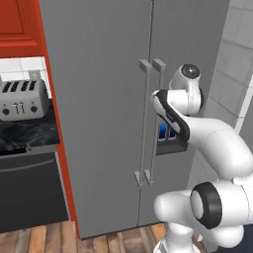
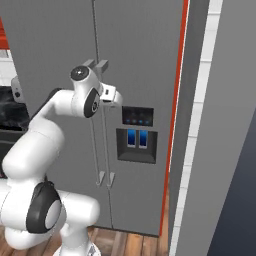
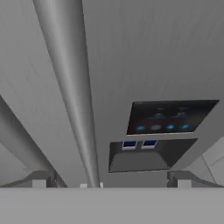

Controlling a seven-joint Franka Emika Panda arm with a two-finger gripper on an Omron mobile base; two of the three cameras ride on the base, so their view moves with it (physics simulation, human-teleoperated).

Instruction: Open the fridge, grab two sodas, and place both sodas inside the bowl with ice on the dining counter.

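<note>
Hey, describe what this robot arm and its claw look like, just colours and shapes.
The arm is glossy white, built of rounded, tube-like segments with dark grey to black bands and round caps at the joints. The claw has two small grey, blocky fingertips. No loose cables or markings are visible.

The white arm (image 2: pixel 55 107) is raised and bent forward; its gripper (image 2: pixel 111 95) points ahead with jaws spread wide
</note>
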